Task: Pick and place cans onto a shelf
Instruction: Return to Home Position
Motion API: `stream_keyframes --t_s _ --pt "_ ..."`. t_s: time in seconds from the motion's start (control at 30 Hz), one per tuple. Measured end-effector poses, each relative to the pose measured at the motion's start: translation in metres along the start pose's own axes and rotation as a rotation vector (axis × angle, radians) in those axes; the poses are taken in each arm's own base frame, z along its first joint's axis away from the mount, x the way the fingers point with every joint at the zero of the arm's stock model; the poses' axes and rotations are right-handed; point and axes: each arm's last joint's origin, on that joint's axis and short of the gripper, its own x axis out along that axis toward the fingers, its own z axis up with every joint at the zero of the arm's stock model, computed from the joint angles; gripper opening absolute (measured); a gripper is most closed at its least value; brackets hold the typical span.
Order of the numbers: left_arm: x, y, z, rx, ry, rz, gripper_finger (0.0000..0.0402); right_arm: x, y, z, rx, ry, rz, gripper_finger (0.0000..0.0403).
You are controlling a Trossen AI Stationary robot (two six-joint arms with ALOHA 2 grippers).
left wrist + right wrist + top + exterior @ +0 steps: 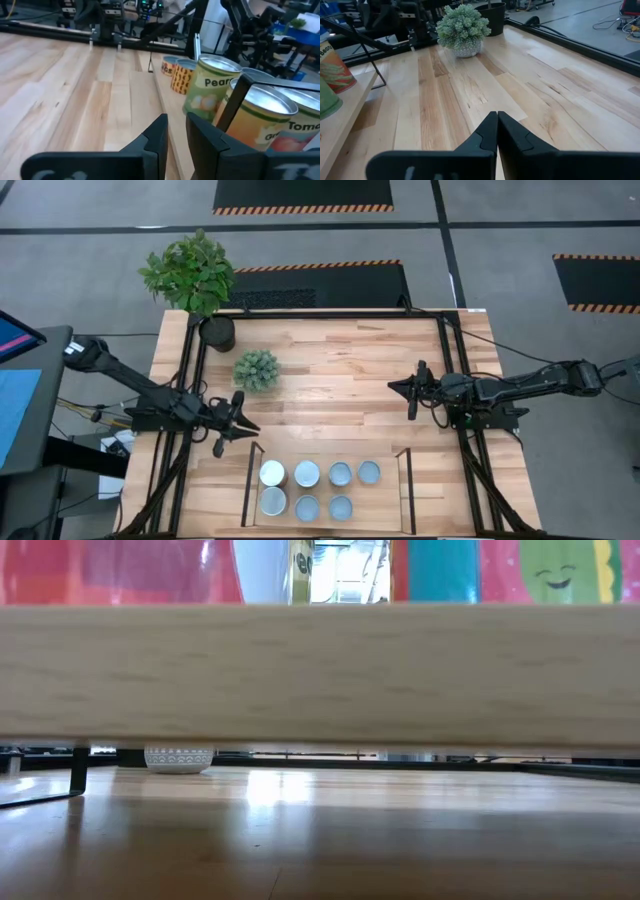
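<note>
Seven cans [307, 473] stand upright in two rows on the light wooden shelf [385, 502] near the table's near edge, between its thin dark brackets. In the left wrist view the labelled cans [210, 85] stand close ahead. My left gripper [252, 427] hovers just beyond the shelf's left far corner, with its fingers a narrow gap apart [176, 131] and empty. My right gripper [393, 386] waits at mid table on the right, shut [496, 125] and empty. In the low view the shelf board [320, 670] spans the picture's width and hides both grippers.
A small pale-green plant in a white pot [257, 370] stands on the table's left half, beyond my left gripper. A bigger leafy plant in a black pot [215, 330] stands at the far left corner. Bare tabletop [340, 380] lies between the two grippers.
</note>
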Motion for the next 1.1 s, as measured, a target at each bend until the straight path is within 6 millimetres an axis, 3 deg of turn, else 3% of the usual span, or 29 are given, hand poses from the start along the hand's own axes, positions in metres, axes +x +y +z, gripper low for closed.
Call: stream_keyframes --t_s 0.9,1.1 --pt "0.015 -0.020 -0.002 0.020 0.028 -0.063 0.0059 0.000 0.000 0.000 0.000 0.000 0.000 0.0033" --pt "0.016 -0.016 -0.002 0.018 0.005 0.027 0.0059 0.000 0.000 0.000 0.000 0.000 0.000 0.0033"
